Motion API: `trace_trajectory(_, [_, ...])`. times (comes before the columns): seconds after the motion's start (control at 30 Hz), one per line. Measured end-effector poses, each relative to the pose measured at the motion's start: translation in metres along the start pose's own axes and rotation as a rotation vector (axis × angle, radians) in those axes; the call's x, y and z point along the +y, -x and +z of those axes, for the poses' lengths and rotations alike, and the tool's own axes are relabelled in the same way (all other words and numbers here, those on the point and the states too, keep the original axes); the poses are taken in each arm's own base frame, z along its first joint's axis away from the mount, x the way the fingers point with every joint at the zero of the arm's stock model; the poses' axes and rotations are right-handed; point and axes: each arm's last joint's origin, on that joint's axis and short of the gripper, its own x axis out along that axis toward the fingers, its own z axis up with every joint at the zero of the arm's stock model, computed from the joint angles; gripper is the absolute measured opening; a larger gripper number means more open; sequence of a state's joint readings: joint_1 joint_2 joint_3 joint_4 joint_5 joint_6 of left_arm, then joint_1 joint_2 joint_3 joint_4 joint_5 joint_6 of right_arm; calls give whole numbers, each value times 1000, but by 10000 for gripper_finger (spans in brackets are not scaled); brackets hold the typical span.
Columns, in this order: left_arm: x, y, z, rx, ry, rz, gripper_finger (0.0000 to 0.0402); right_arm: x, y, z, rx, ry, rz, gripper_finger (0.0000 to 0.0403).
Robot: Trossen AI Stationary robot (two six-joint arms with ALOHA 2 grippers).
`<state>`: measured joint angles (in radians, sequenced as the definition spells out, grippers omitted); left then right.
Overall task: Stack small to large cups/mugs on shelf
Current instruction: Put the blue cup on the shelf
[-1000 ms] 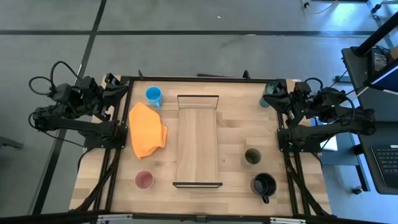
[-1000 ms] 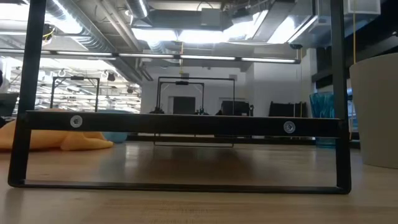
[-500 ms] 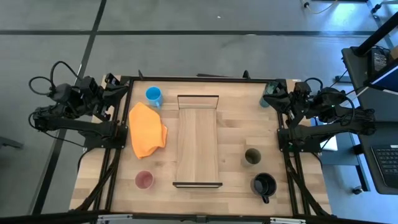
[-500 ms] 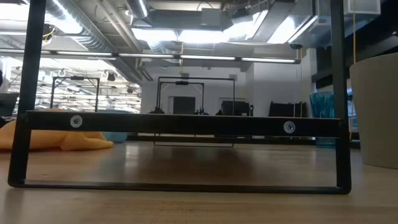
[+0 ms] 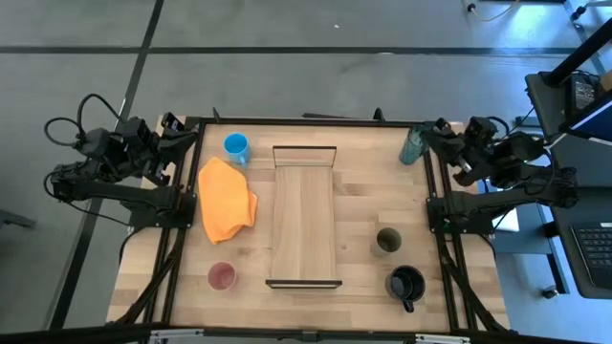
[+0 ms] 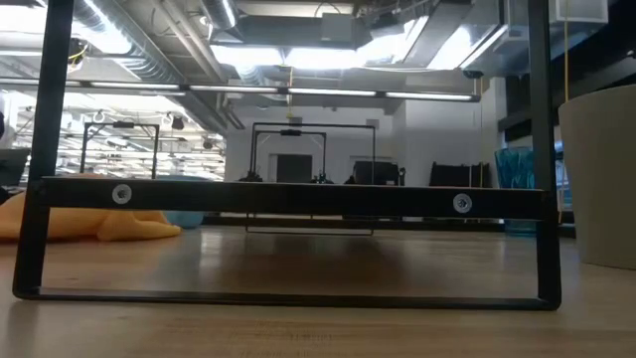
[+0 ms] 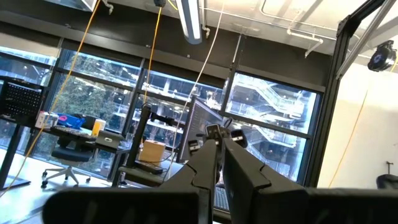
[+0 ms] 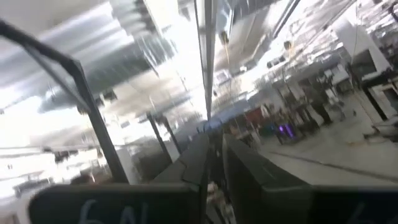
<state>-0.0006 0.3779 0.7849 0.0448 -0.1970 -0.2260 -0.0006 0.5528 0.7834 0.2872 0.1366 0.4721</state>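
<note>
Right gripper (image 5: 432,131) is up at the far right corner, fingers together, just beside the teal tumbler (image 5: 412,146). Left gripper (image 5: 174,127), also closed, waits at the far left edge. Shelf (image 5: 305,225) lies mid-tabletop; blue mug (image 5: 236,147) far left, pink cup (image 5: 222,277) near left, olive cup (image 5: 388,240) and black mug (image 5: 405,284) near right.

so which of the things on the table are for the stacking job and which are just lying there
For the job:
teal tumbler
olive cup
pink cup
black mug
blue mug
shelf

Just lying about:
orange cloth

Nothing is on the shelf yet; both arms sit at the table's far corners.
</note>
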Motion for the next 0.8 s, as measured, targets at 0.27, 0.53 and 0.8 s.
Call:
trace_trajectory(0.27, [0,0,0,0,0,0,22,1,0,2,-18,-67,9,50])
trace_trajectory(0.53, [0,0,0,0,0,0,22,-2,-9,-7,30,-169,11,50])
trace_trajectory(0.8, [0,0,0,0,0,0,22,-15,-26,-27,112,-11,-98,50])
